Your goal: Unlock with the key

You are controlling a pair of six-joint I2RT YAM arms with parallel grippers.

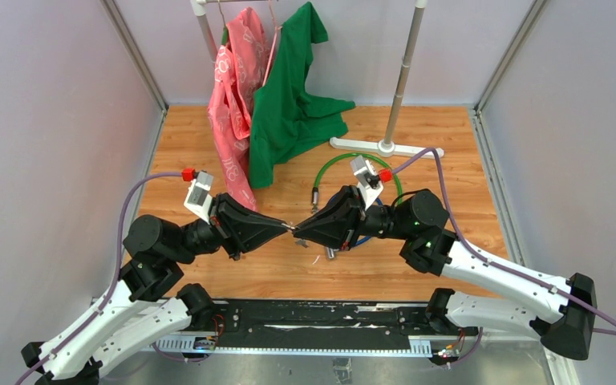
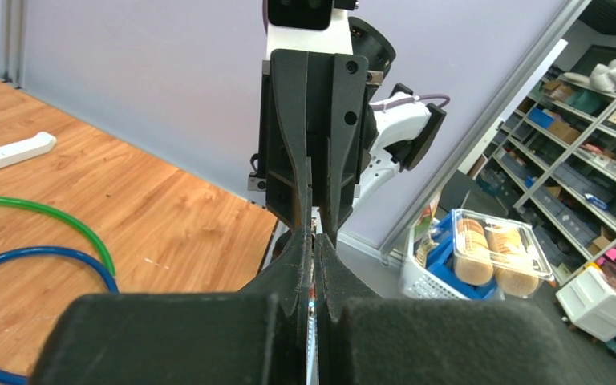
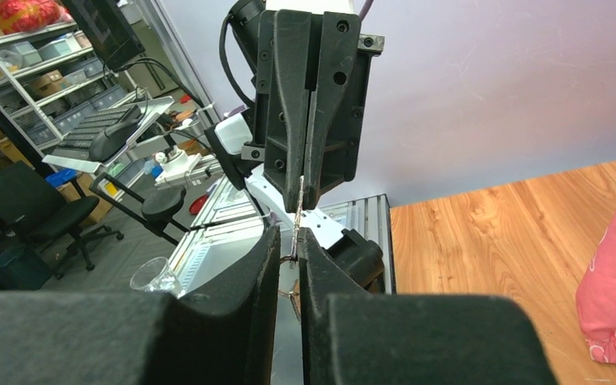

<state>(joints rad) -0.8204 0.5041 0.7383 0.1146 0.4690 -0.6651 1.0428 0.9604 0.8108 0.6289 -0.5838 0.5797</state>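
My left gripper (image 1: 287, 227) and right gripper (image 1: 298, 230) meet tip to tip above the middle of the wooden floor. A thin silver key (image 3: 299, 210), seen edge-on, sticks out of the left gripper's shut fingertips (image 3: 311, 172). It reaches into the narrow gap of the right gripper (image 3: 289, 234), beside its right finger. A small key ring (image 3: 289, 257) hangs in that gap. In the left wrist view the left gripper (image 2: 315, 245) is shut on a thin sliver. A blue cable lock (image 1: 358, 235) lies under the right gripper, partly hidden, and a green cable lock (image 1: 330, 160) lies behind it.
A clothes rack base (image 1: 385, 147) stands at the back with a green shirt (image 1: 293, 104) and a pink garment (image 1: 237, 88) hanging to the floor. Grey walls close in both sides. The green loop (image 2: 44, 212) and blue loop (image 2: 24, 257) also show in the left wrist view.
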